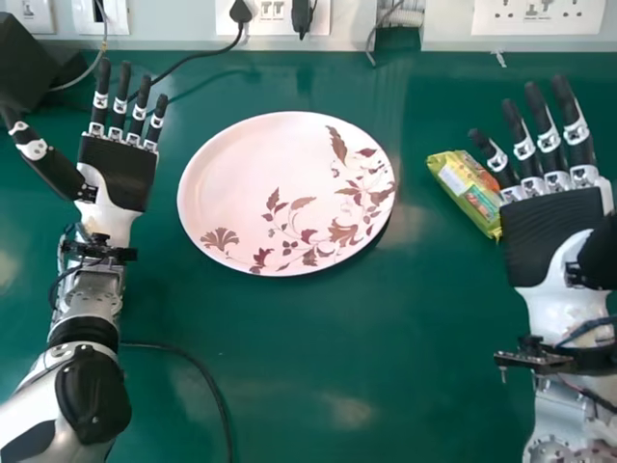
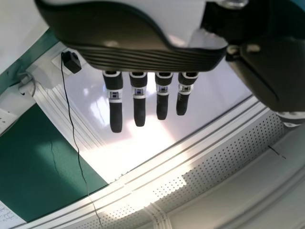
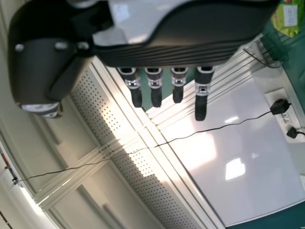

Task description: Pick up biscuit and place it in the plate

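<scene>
Head view is showing me the biscuit packet (image 1: 470, 193) lying aslant on the green worktop (image 1: 289, 386), right of the plate (image 1: 231, 183) and apart from it. The right robot hand (image 1: 551, 231) is holding its fingers straight and spread, one overlapping the packet's edge from where I'm looking; whether they're touching, I'm not managing to tell. Brown flowers and leaves are running across the pale plate. On its left, the left robot hand (image 1: 120, 174) is pointing straight, parted fingers towards the sockets (image 1: 540, 13) beyond.
</scene>
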`<state>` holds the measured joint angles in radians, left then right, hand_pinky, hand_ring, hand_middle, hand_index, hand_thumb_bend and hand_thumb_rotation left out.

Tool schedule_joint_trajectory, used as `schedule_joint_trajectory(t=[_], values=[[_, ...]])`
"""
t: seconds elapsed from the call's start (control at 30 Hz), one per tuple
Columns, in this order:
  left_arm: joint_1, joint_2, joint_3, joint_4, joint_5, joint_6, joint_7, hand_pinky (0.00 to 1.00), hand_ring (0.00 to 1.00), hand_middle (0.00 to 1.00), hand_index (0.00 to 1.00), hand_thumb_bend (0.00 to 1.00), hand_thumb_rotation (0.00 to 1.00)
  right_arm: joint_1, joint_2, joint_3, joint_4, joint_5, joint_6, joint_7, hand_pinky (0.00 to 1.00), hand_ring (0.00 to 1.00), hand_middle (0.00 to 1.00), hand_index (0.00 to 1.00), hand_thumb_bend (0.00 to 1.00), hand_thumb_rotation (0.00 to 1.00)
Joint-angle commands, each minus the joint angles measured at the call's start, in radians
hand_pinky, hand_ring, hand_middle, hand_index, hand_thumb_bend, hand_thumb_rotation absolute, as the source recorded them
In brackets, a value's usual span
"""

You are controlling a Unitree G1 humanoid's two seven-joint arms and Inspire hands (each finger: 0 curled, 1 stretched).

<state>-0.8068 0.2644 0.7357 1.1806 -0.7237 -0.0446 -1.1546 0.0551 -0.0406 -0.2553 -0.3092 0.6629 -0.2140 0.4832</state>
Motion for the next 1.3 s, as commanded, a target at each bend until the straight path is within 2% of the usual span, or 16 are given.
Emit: schedule_joint_trajectory(t=[0.0, 0.23, 0.4, 0.53, 0.63, 0.83, 1.1, 1.17, 1.27], values=[[0.092, -0.020, -0.006, 0.066, 0.015, 0.002, -0.005, 0.72, 0.85, 0.94, 0.95, 1.00, 0.84, -0.002, 0.008, 0.000, 0.020, 0.006, -0.027, 0.017, 0.81, 1.00, 1.00, 1.00, 0.78, 0.68], [0.125, 0.006, 0.002, 0.075, 0.018, -0.018, -0.039, 0.77, 0.89, 0.96, 0.99, 1.00, 0.85, 0.070, 0.040, 0.044, -0.004, -0.025, -0.069, 0.028, 0.83, 1.00, 1.00, 1.00, 0.77, 0.70], [0.151, 0.025, 0.016, 0.070, 0.003, -0.020, -0.098, 0.76, 0.90, 0.97, 0.98, 1.00, 0.85, 0.149, 0.056, 0.058, -0.029, -0.023, -0.100, 0.038, 0.88, 1.00, 1.00, 1.00, 0.77, 0.66], [0.181, 0.032, 0.030, 0.055, -0.012, -0.031, -0.135, 0.79, 0.91, 0.99, 0.98, 1.00, 0.84, 0.220, 0.064, 0.083, -0.064, -0.035, -0.129, 0.048, 0.86, 1.00, 1.00, 1.00, 0.79, 0.70], [0.203, 0.040, 0.030, 0.056, -0.012, -0.019, -0.127, 0.77, 0.91, 0.98, 0.98, 1.00, 0.85, 0.266, 0.071, 0.102, -0.068, -0.033, -0.152, 0.062, 0.86, 0.99, 1.00, 1.00, 0.80, 0.66], [0.266, 0.047, 0.033, 0.030, -0.020, -0.012, -0.199, 0.73, 0.89, 0.96, 0.96, 1.00, 0.84, 0.364, 0.099, 0.142, -0.089, -0.007, -0.177, 0.082, 0.89, 1.00, 1.00, 1.00, 0.78, 0.67], [0.355, 0.037, 0.056, -0.034, -0.041, -0.090, -0.285, 0.77, 0.92, 0.98, 1.00, 1.00, 0.85, 0.351, 0.034, 0.146, -0.189, -0.010, -0.094, 0.019, 0.85, 1.00, 1.00, 1.00, 0.80, 0.65], [0.362, 0.039, 0.058, -0.031, -0.041, -0.097, -0.284, 0.79, 0.92, 0.99, 1.00, 1.00, 0.87, 0.332, 0.023, 0.139, -0.194, -0.023, -0.073, -0.009, 0.84, 1.00, 1.00, 1.00, 0.81, 0.65], [0.362, 0.033, 0.055, -0.029, -0.031, -0.105, -0.239, 0.85, 0.94, 1.00, 1.00, 1.00, 0.87, 0.296, 0.000, 0.122, -0.186, -0.020, -0.039, -0.042, 0.81, 0.99, 1.00, 1.00, 0.83, 0.63]])
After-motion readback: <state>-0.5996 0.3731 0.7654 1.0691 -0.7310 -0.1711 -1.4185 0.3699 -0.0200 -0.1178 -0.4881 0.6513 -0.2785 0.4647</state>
